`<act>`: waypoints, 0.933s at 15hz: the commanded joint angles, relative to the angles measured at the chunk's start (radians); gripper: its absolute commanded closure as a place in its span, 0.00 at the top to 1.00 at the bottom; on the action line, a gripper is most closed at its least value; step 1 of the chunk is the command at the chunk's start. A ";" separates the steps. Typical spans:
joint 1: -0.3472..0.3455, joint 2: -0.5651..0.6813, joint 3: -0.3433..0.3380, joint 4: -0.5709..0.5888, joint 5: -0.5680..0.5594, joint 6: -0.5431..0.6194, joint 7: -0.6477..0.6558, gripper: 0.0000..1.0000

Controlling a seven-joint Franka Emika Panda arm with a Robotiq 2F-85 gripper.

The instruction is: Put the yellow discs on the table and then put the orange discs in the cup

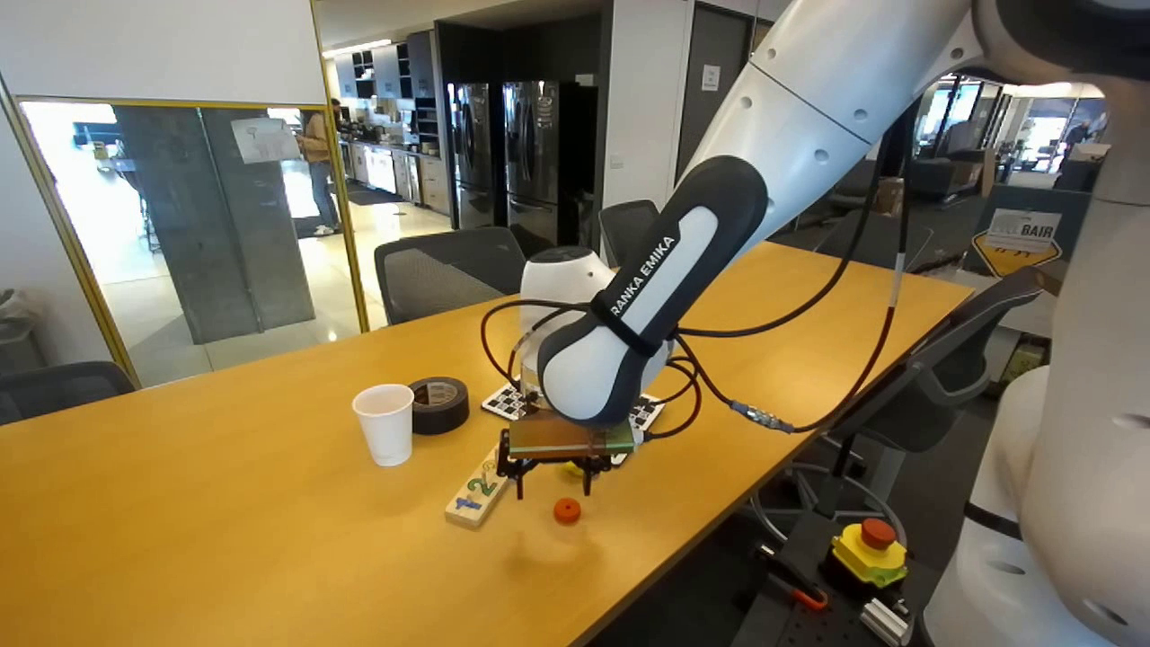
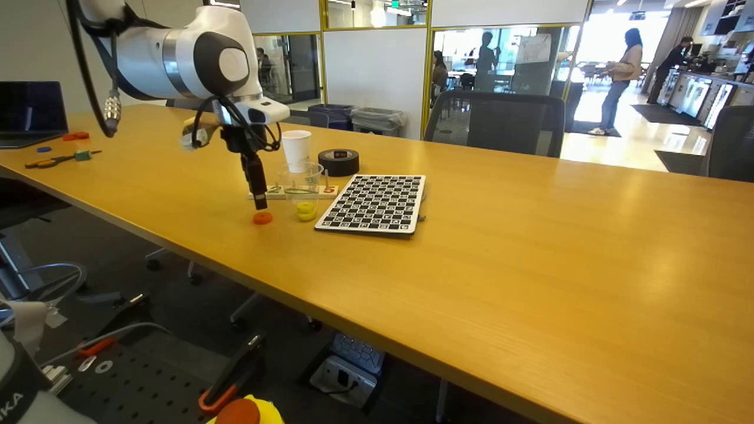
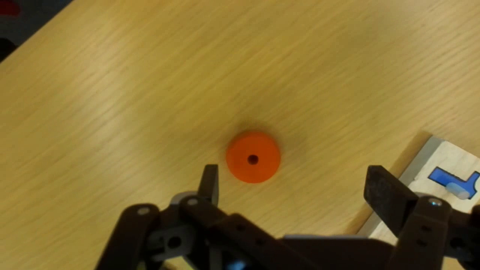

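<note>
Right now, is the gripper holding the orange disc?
No, the wrist view shows the gripper open, the orange disc flat on the table.

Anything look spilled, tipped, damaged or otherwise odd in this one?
Nothing stands out. The white cup stands upright, the orange disc lies flat on the table, and the yellow discs sit at the bottom of the clear cup; no spill or damage shows.

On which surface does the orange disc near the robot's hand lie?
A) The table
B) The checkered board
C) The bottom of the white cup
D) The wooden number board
A, because the wrist view shows the orange disc flat on the table, apart from the number board, with the hand open.
</note>
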State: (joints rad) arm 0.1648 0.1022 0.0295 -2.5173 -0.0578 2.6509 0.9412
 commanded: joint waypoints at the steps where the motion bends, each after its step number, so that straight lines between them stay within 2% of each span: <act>1: -0.020 -0.003 -0.003 -0.033 -0.004 0.053 0.008 1.00; 13: -0.026 0.061 -0.015 -0.037 0.016 0.134 -0.021 1.00; 14: -0.026 0.063 -0.015 -0.037 0.019 0.138 -0.022 0.75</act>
State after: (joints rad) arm 0.1384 0.1626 0.0189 -2.5480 -0.0557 2.7496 0.9390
